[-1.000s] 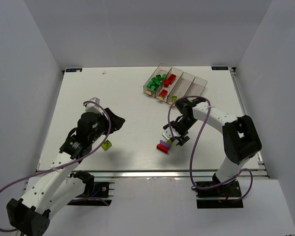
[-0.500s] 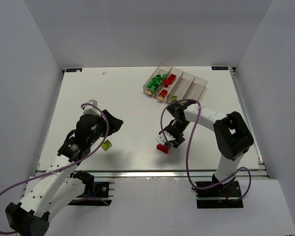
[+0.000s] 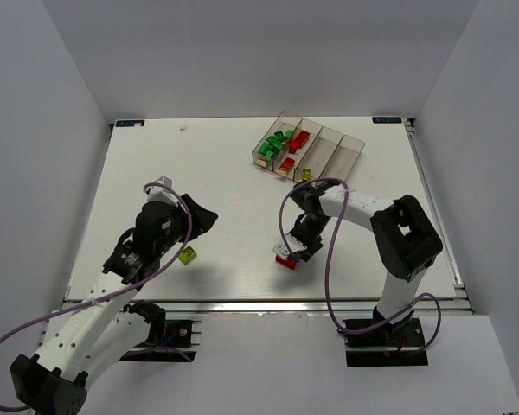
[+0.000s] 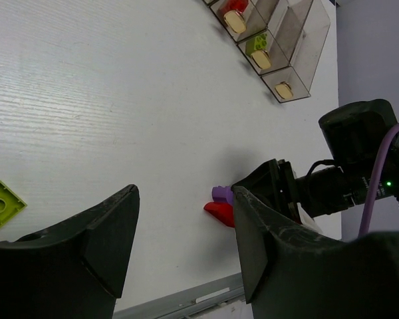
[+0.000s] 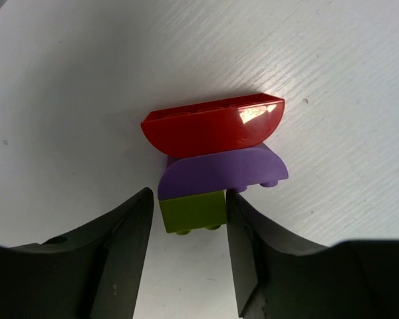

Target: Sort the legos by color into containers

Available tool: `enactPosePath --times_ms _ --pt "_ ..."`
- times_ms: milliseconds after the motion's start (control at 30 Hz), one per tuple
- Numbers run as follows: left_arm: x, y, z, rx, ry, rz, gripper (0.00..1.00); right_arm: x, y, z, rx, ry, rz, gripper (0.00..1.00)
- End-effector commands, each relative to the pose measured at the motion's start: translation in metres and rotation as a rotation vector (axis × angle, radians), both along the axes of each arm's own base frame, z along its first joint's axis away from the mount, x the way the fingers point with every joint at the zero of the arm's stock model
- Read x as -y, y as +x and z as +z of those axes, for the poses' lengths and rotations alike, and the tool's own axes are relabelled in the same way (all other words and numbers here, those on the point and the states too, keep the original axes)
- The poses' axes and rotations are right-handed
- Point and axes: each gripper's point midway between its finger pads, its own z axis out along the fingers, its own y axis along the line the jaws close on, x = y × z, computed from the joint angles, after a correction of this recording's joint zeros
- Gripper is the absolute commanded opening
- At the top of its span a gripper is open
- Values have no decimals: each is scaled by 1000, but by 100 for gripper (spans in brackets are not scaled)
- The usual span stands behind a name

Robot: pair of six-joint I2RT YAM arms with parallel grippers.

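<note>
Three joined legos lie on the table: a red curved brick (image 5: pixel 213 125), a purple curved brick (image 5: pixel 223 173) and a small yellow-green brick (image 5: pixel 193 211). My right gripper (image 5: pixel 189 199) is low over this stack (image 3: pixel 287 262), its jaws straddling the yellow-green brick; the right finger touches it and a thin gap remains on the left. My left gripper (image 4: pixel 186 232) hovers open and empty above the table. A flat yellow-green lego (image 3: pixel 188 255) lies near it. The containers (image 3: pixel 307 151) hold green legos (image 3: pixel 277 141), red legos (image 3: pixel 297 143) and one yellow-green lego (image 4: pixel 256 44).
The clear bins (image 4: pixel 299 40) stand in a slanted row at the back right, tan labels on their near ends. The right arm's purple cable (image 3: pixel 329 259) loops beside the stack. The table's front rail (image 3: pixel 259 304) runs just behind the arm bases.
My right gripper has moved down onto the stack, and its jaws have narrowed around the yellow-green brick. The left arm has barely moved.
</note>
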Motion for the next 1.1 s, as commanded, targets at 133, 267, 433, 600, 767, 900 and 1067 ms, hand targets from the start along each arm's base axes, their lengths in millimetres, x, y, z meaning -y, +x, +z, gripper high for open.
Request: enactPosePath --times_ms 133,267,433,600,767,900,1067 --pt "20 -4 10 21 -110 -74 68 7 -5 -9 6 -46 13 45" --pt "38 -9 13 34 -204 -152 69 3 -5 1 8 -20 -11 31" --pt "62 -18 19 48 -346 -271 69 -12 -4 26 -10 65 -121 15" --pt "77 -21 29 74 -426 -348 72 -38 3 74 -93 217 -365 2" --pt "84 -18 29 67 -433 -383 73 -52 5 110 -143 329 -527 0" --pt "89 -15 24 46 -431 -405 74 -59 13 138 -139 384 -623 0" --pt "96 -12 23 31 -443 -431 76 -67 13 152 -129 394 -650 0"
